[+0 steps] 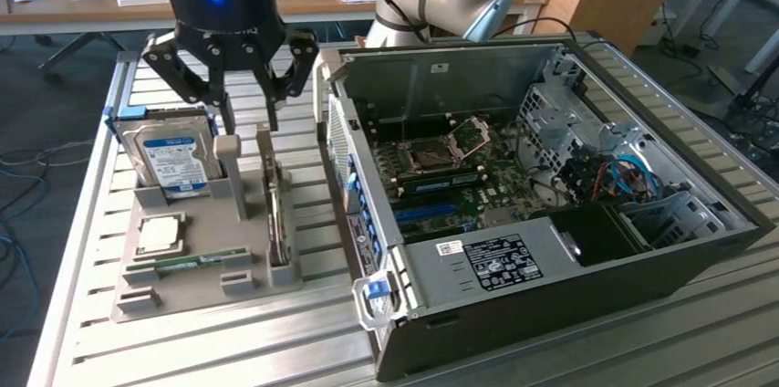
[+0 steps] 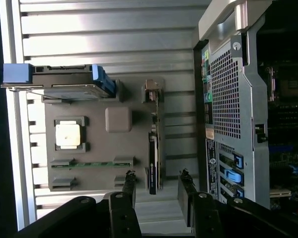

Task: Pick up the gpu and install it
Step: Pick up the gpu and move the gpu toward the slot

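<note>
Hanging above the grey holder tray (image 1: 207,223), the gripper (image 1: 247,120) has its 2 fingers (image 2: 129,186) spread apart with nothing between them: it is open and empty, clear of every part on the tray. The gpu (image 1: 277,214) stands on its long edge in a slot along the side of the tray that faces the computer case (image 1: 608,300), its dark board upright and its silvery bracket at the end of the tray where the hard drive sits. In the wrist view the thin top edge of the gpu (image 2: 152,158) lies in line with the gap between the fingertips and touches neither of them. The hard drive (image 1: 171,157), with its blue label, stands upright in a pocket at 1 end of the tray, on the side away from the case. A square grey block (image 1: 229,168) rises from the tray between the hard drive and the gpu. A processor chip (image 1: 159,235) lies flat in a recess about halfway along the tray's side away from the case, and a green memory stick (image 1: 195,264) lies in a slot just beyond it, towards the tray's other end. The case lies open just beside the tray, its motherboard exposed, and both rest on a slatted metal table (image 1: 244,350).
</note>
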Controlling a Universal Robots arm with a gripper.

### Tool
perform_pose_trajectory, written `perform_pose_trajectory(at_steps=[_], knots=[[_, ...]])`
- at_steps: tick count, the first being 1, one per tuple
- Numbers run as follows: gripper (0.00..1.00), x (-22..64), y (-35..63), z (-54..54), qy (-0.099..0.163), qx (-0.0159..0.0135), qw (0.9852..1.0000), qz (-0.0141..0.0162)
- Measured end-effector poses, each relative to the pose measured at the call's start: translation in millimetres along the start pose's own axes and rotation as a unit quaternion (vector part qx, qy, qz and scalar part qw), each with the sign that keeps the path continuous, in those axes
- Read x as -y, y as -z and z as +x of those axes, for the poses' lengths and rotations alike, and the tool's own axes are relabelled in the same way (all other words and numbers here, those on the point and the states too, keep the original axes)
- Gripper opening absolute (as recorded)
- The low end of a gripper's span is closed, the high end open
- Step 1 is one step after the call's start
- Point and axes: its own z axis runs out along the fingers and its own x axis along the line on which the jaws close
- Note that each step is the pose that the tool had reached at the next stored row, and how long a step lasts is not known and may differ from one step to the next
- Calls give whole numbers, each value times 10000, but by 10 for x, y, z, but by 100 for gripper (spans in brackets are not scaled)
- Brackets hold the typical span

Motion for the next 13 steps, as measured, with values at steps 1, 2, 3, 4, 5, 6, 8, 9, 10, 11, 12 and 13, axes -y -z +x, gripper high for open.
perform_pose_trajectory(at_steps=[1, 2, 3, 4, 5, 6, 8, 9, 10, 11, 12, 13], knots=[[47, 1, -18, 0, 0, 0, 10000, 0], [47, 2, -36, 1, 0, 0, 10000, 0], [47, 2, -54, 1, 0, 0, 10000, 0], [47, 3, -75, 2, 0, 1, 10000, 0], [47, 4, -92, 2, 0, 0, 10000, 0], [47, 5, -110, 2, 0, 1, 10000, 0], [47, 6, -136, 3, 0, 0, 10000, 0], [47, 7, -147, 3, 0, 0, 10000, 0], [47, 7, -160, 4, 0, 0, 10000, 0], [47, 8, -175, 4, 0, 0, 10000, 1], [47, 9, -190, 4, 0, 0, 10000, 0], [47, 9, -206, 5, 0, 0, 10000, 0]])
